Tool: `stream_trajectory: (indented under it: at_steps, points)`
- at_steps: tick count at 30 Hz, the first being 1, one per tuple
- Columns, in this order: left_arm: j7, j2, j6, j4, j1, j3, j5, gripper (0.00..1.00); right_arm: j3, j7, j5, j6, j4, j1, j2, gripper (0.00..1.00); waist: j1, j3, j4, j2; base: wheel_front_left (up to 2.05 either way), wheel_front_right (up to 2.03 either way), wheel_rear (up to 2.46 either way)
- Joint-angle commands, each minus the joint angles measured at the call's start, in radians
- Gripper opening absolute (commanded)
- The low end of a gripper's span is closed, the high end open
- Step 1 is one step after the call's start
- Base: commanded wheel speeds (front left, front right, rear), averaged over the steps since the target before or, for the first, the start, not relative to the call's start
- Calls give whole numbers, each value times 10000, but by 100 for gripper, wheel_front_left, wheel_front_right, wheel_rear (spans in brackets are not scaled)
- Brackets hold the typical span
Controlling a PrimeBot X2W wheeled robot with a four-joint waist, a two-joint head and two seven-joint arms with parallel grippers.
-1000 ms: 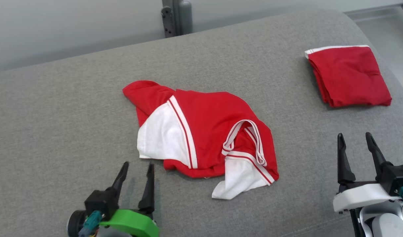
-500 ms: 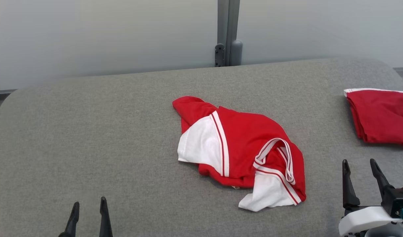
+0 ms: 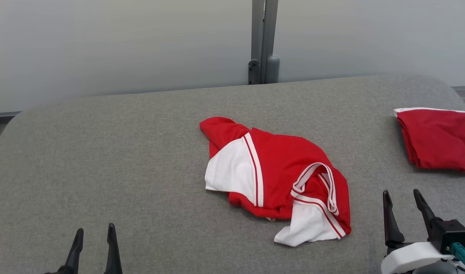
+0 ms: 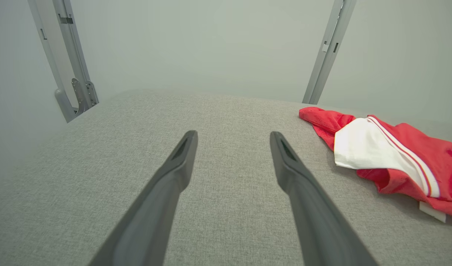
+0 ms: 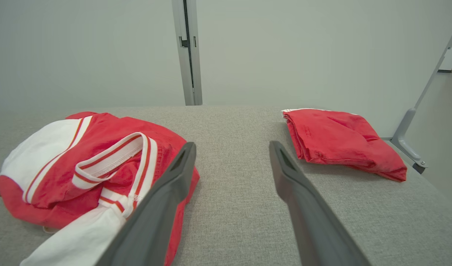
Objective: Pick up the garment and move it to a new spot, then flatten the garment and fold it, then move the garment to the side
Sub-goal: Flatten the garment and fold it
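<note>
Grey fabric covers the pad (image 3: pixel 122 152) in the head view. The crumpled red-and-white garment (image 3: pixel 278 179) lies at its middle, and a folded red piece (image 3: pixel 439 139) sits well apart at the right edge. The left gripper (image 3: pixel 95 229) at lower left and the right gripper (image 3: pixel 401 192) at lower right both stand spread, grasping nothing.

Left wrist view: the left gripper (image 4: pixel 233 133) gapes over bare pad, with the garment (image 4: pixel 388 155) off to the right.

Right wrist view: the right gripper (image 5: pixel 231 144) gapes over bare pad, between the garment (image 5: pixel 100 162) on the left and the folded piece (image 5: pixel 340 140) on the right.
</note>
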Motion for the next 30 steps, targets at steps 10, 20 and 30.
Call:
stream_trajectory:
  at_steps: [10,20,30]
  points:
    - [-17,-30,-181,134,-151,99,0,100,13,-2,138,-3,74,-41,-14,100,0,41,-243,0,0,0,0]
    - [-15,-33,-313,490,-890,-980,-202,100,152,-2,191,-3,-6,-319,-15,100,0,266,-657,0,0,0,0]
    - [767,-1,-399,3314,-3712,-2889,-848,100,386,-2,249,-5,-38,-795,-16,100,0,1244,-1674,0,0,0,0]
